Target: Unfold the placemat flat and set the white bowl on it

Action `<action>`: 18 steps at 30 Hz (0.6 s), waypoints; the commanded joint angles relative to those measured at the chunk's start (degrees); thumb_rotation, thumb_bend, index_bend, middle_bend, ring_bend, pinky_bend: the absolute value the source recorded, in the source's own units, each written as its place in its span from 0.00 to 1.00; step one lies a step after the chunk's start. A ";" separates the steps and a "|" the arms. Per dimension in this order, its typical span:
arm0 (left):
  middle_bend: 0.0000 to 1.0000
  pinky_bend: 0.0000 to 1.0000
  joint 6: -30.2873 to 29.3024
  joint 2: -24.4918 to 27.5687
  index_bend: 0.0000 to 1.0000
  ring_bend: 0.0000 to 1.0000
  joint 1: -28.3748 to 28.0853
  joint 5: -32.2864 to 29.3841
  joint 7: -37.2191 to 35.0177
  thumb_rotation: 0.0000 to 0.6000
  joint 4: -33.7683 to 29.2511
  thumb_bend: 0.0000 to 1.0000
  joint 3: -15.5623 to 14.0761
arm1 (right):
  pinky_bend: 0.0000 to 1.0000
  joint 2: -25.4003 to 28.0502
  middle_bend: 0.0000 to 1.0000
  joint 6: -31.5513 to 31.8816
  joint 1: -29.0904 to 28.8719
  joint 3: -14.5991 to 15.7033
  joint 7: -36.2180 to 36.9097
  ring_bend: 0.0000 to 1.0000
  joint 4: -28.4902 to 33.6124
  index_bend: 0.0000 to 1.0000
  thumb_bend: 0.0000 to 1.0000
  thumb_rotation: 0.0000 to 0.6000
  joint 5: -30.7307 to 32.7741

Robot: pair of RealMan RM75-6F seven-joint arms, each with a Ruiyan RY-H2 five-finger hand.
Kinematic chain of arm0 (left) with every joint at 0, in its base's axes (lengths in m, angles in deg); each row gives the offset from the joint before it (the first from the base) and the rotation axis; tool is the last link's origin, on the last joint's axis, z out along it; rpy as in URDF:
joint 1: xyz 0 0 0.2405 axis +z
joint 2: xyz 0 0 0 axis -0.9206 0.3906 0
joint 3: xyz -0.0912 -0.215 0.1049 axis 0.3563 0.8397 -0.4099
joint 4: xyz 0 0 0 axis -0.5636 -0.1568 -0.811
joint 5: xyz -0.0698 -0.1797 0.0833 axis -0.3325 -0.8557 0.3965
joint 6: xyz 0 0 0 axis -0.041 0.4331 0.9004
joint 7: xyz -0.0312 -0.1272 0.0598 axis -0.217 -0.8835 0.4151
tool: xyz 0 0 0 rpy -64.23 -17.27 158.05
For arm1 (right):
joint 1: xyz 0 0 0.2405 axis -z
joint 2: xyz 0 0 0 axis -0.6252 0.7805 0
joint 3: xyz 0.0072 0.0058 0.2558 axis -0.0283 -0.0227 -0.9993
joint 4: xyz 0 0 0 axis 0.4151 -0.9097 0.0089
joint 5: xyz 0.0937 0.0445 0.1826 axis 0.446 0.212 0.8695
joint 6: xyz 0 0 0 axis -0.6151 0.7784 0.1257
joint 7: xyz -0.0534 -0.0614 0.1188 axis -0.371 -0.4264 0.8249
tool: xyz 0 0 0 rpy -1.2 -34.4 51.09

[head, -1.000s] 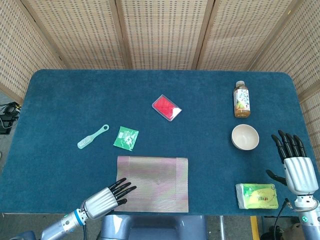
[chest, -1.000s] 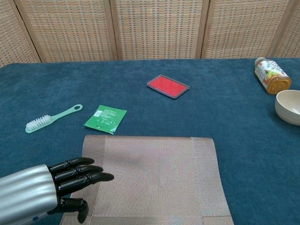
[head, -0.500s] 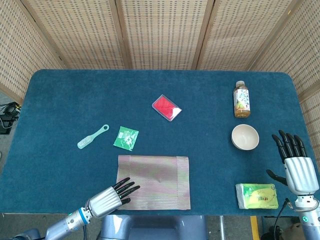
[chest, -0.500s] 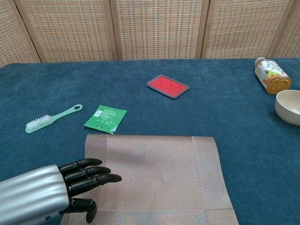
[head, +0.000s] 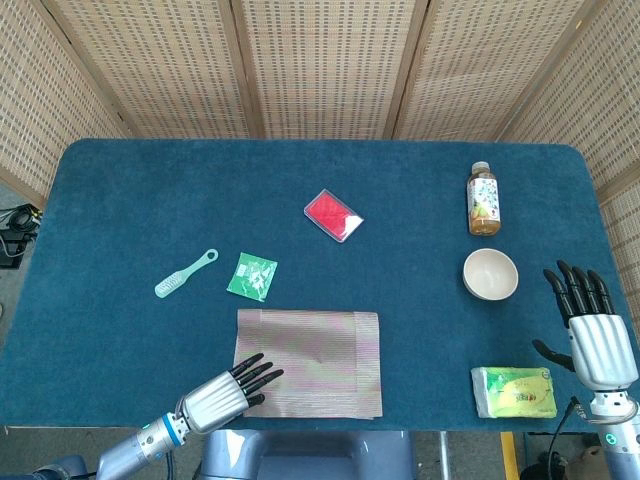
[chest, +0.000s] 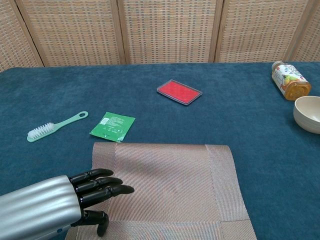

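While the mat (head: 308, 363) lies folded at the surface's near edge, your left hand (head: 228, 391), fingers extended and empty, rests on its corner; next, grip an edge. The bowl (head: 490, 274) waits beside your open right hand (head: 590, 320).

the placemat (head: 308, 363) lies at the table's (head: 120, 200) near edge, left hand (head: 222, 394) over its near-left corner. just behind the mat sits a packet (head: 251, 275), a brush (head: 185, 274) to its left. a flat case (head: 332, 215) lies mid-table. at right (front to back): wipes pack (head: 514, 391), bowl (head: 490, 274), bottle (head: 483, 199). right hand (head: 592, 328) is beside the wipes.
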 commanded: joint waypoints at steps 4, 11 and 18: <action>0.00 0.00 -0.12 -0.20 0.43 0.00 -0.07 -0.31 0.00 1.00 0.62 0.30 -0.81 | 0.00 0.09 0.00 -0.02 0.07 -0.01 0.00 0.00 0.11 0.00 0.00 1.00 -0.09; 0.00 0.00 -1.03 -0.41 0.45 0.00 -0.08 -0.54 -0.63 1.00 1.72 0.37 -1.49 | 0.00 0.20 0.00 0.04 0.16 0.00 -0.05 0.00 0.34 0.00 0.00 1.00 -0.31; 0.00 0.00 -1.01 -0.73 0.48 0.00 -0.24 -1.04 -0.86 1.00 2.11 0.38 -1.98 | 0.00 0.29 0.00 -0.06 0.20 0.00 -0.06 0.00 0.47 0.00 0.00 1.00 -0.40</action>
